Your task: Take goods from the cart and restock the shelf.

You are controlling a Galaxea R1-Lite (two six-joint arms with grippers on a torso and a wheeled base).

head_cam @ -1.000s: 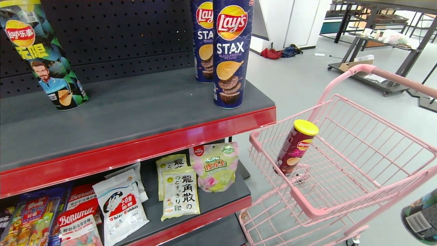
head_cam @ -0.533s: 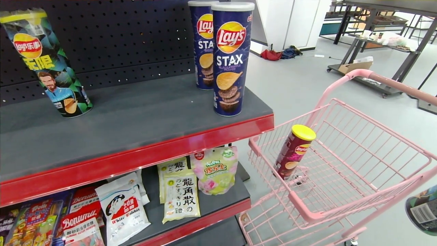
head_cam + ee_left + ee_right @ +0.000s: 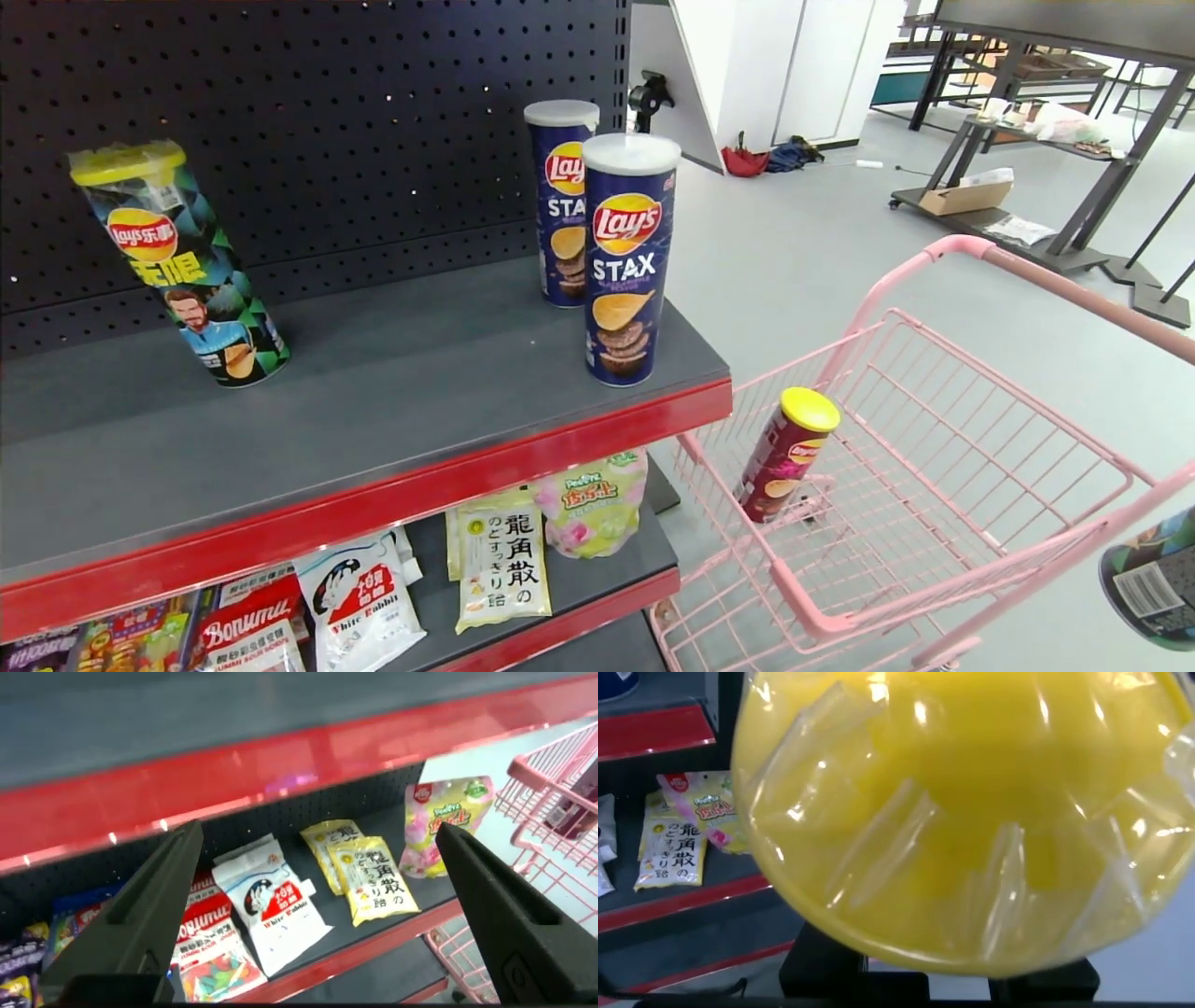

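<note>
Logging view tilting up toward the top shelf [image 3: 420, 373], goods unmoved; still clamping the green chip can [image 3: 1150, 583] in the right hand [image 3: 934, 985] beside the cart [image 3: 957, 245], keeping left hand [image 3: 318, 831] spread wide, shelving pending.

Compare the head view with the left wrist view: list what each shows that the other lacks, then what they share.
Head view adds: two dark blue cardboard chip tubes with white lids and a green chip tube with a yellow lid, all on the grey top shelf. Left wrist view adds: the left claw, open. Shared: the white rabbit-print sweets bag, the yellow-and-white lozenge bag and the pink wire cart.
</note>
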